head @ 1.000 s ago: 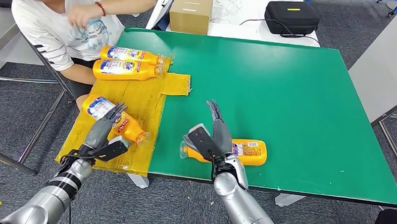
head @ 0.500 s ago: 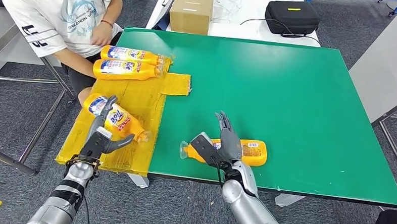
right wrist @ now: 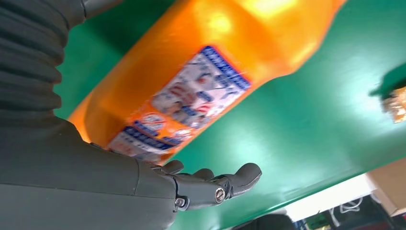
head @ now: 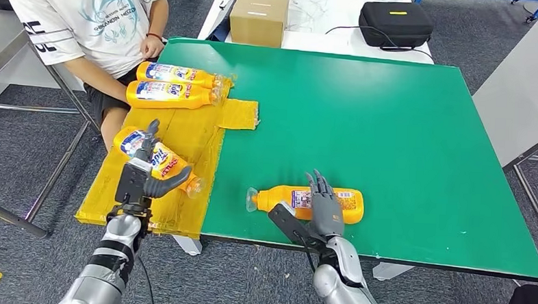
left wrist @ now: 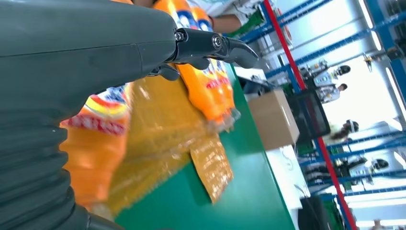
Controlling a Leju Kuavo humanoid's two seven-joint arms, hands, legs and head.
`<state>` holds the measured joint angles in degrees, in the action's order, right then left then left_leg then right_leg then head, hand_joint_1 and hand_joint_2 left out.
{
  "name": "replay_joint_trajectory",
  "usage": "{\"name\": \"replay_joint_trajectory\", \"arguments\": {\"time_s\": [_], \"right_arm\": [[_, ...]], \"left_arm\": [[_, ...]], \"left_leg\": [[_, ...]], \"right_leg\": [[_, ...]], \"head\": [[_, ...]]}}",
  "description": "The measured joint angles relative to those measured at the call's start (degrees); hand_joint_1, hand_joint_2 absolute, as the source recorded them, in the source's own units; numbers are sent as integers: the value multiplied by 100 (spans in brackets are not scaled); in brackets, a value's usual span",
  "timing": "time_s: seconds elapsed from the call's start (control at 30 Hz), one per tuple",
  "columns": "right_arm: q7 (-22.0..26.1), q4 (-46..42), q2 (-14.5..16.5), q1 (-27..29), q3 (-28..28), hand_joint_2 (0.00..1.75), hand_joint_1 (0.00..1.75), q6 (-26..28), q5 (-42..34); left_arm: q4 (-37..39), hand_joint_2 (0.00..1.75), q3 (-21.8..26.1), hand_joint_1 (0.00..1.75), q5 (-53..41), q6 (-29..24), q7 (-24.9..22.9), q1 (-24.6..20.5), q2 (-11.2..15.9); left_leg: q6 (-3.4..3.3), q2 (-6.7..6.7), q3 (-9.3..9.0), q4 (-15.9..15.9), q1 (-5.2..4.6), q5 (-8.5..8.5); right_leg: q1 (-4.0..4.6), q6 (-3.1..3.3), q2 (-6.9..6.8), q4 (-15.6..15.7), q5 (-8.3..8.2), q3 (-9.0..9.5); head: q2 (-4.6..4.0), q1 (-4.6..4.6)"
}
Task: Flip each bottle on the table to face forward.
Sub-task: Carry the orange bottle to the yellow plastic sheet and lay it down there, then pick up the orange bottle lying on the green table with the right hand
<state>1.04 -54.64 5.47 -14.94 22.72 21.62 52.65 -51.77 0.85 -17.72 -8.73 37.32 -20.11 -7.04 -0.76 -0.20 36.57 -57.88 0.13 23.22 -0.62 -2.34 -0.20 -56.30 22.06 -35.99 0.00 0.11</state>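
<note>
An orange bottle (head: 288, 199) lies on the green table (head: 364, 115) near the front edge, cap to the left, small back label up (right wrist: 191, 91). My right hand (head: 322, 210) is open, fingers straight, its tips just past the bottle's far side without gripping it. A second orange bottle (head: 157, 162) lies slanted on the yellow sheet (head: 192, 131), its blue and white front label up. My left hand (head: 140, 175) is open above this bottle, fingers stretched along it and thumb spread beside it (left wrist: 95, 139). Two more bottles (head: 174, 73) (head: 167, 94) lie side by side at the sheet's far end.
A person in a white shirt (head: 94, 21) sits at the table's far left corner, a hand near the two far bottles. A cardboard box (head: 258, 18) and a black case (head: 395, 22) stand on a white table behind. The table's right half is bare green.
My right hand has come down over the bottle near the front edge. My left hand rose above the slanted bottle. The person's arm has lowered.
</note>
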Motion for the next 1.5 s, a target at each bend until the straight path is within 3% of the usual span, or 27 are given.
{"name": "replay_joint_trajectory", "arguments": {"time_s": [0.57, 1.3, 1.33, 1.43, 1.5], "right_arm": [[-503, -903, -545, 523, -392, 175, 0, -354, 1026], [-942, -1016, -1025, 501, -602, 175, 0, -890, 1587], [-956, -1013, -1048, 499, -627, 175, 36, -925, 1604], [-969, -1004, -1097, 493, -674, 175, 167, -1039, 1615], [-948, -983, -1117, 476, -690, 175, 175, -1150, 1570]], "left_arm": [[48, 175, -2, 0, 204, 170, 62, -57, -177], [48, 175, 14, 0, 240, 393, 73, 0, -210], [48, 175, 17, 0, 240, 404, 73, 3, -210], [48, 175, 22, 0, 240, 441, 74, 8, -210], [48, 175, 23, 0, 240, 466, 77, 8, -209]], "left_leg": [[-1, -1, 0, 0, -2, 1], [-2, -1, 0, 0, -2, 1], [-3, -1, 0, 0, -2, 1], [-3, 0, 0, 0, -3, 2], [-3, -1, 0, -1, -3, 2]], "right_leg": [[-1, -1, -2, 1, 0, 2], [-1, -2, -2, 1, -1, 6], [-1, -2, -2, 1, -1, 6], [-1, -3, -1, 2, -1, 6], [-1, -2, -1, 2, -1, 6]], "head": [[0, -2], [0, -2], [0, -1], [0, -1], [0, -1]]}}
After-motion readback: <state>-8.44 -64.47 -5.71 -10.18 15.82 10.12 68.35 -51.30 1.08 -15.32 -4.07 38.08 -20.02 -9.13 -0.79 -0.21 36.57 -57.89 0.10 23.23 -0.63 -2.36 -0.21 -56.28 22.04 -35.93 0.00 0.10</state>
